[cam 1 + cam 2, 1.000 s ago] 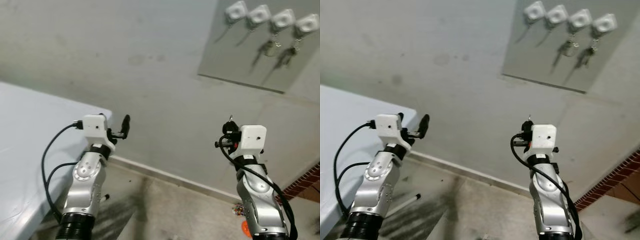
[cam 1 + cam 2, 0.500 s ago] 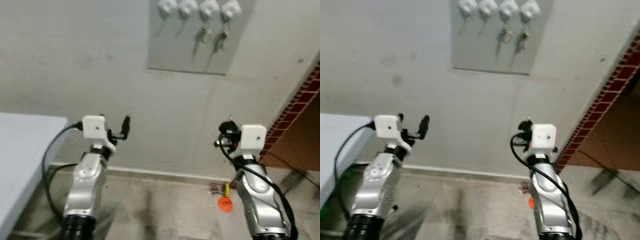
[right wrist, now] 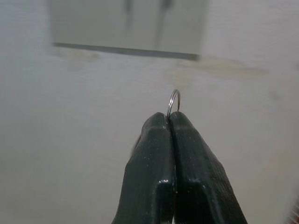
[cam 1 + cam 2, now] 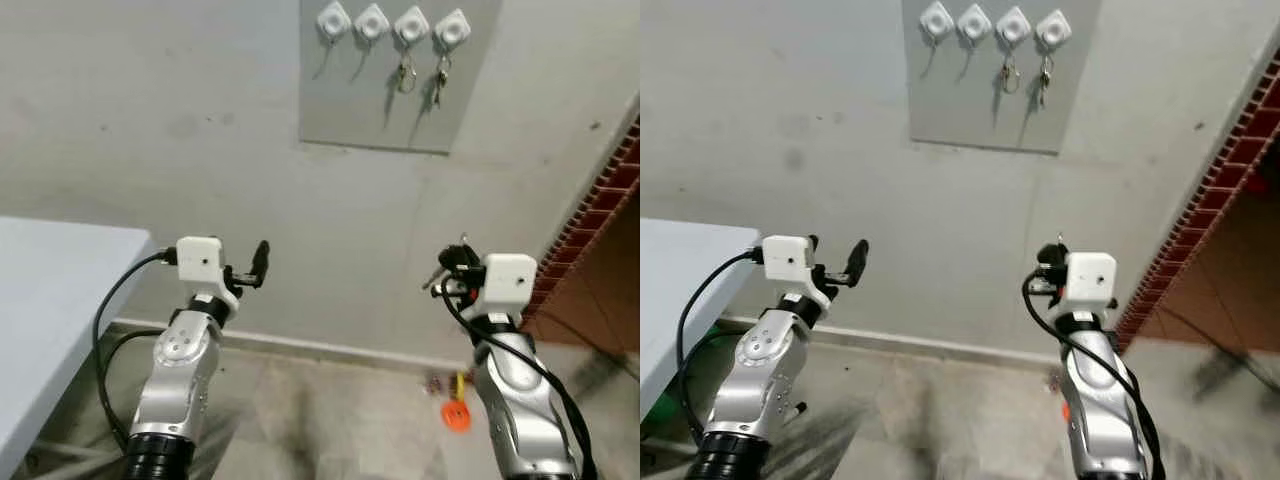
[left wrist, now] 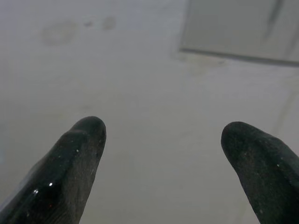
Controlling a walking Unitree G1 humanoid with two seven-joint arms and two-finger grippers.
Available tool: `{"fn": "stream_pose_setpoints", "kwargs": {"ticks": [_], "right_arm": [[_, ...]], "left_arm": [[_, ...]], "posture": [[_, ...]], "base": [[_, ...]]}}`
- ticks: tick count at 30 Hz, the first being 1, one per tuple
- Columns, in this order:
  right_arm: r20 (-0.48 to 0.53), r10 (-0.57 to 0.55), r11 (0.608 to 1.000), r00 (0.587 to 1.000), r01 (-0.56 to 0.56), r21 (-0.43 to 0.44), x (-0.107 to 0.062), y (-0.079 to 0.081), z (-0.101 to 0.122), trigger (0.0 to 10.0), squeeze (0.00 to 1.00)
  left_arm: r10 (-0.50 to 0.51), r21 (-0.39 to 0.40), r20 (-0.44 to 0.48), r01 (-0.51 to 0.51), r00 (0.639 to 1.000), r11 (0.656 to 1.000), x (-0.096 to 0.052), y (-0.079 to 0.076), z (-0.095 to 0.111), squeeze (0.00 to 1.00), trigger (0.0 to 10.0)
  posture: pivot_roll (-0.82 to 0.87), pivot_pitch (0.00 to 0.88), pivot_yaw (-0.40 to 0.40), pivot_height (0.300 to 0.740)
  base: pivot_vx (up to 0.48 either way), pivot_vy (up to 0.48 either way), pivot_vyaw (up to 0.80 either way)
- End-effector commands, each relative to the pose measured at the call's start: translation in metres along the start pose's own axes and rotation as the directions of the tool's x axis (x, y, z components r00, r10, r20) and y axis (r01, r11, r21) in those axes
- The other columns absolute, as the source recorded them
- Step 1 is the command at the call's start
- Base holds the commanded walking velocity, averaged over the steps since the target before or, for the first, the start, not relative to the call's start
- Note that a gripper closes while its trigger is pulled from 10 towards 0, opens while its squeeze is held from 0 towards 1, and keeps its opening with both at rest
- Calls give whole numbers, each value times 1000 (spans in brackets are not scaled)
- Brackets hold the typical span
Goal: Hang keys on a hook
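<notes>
A grey panel [image 4: 400, 100] on the wall carries a row of white hooks [image 4: 333, 18]. Keys [image 4: 405, 72] hang from the two right-hand hooks, and the two left-hand hooks are bare. My right gripper [image 4: 450, 265] is raised in front of the wall, well below the panel and a little to its right. In the right wrist view that gripper [image 3: 169, 117] is shut on a metal key ring [image 3: 174, 101] that pokes out past the tips. My left gripper [image 5: 161, 135] is open and holds nothing, and its fingers [image 4: 261, 258] are held up at the left.
A white table [image 4: 50, 290] stands at the left. Red brickwork [image 4: 610, 200] edges an opening at the right. A small orange object [image 4: 455, 416] lies on the floor by the skirting, between the arms and the wall.
The camera has swung and levelled, so the panel now sits upright at top centre and more of the brickwork has come into sight. Both arms have moved sideways at about the same height, and the right gripper stays shut.
</notes>
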State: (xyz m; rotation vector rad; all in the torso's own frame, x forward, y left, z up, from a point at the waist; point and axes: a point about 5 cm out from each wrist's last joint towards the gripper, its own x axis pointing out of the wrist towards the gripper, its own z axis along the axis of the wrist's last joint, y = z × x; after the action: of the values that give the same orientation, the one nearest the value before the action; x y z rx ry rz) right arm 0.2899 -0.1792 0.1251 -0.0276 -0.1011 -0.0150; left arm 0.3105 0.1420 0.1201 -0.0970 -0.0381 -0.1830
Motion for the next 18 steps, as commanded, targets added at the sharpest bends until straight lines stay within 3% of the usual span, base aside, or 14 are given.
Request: {"fn": "stream_pose_setpoints", "kwargs": {"ticks": [1,18], "right_arm": [[26,4,1000,1000,-4,7,1,2,6,10000,0],[30,8,1000,1000,-8,5,-3,0,7,10000,0]], "left_arm": [[0,6,-3,0,1000,1000,1,2,2,0,10000],[10,-11,-16,-10,1000,1000,-1,2,2,0,10000]], "posture": [[6,70,-15,740],[1,81,-20,740]], "base": [[0,0,0],[0,0,0]]}}
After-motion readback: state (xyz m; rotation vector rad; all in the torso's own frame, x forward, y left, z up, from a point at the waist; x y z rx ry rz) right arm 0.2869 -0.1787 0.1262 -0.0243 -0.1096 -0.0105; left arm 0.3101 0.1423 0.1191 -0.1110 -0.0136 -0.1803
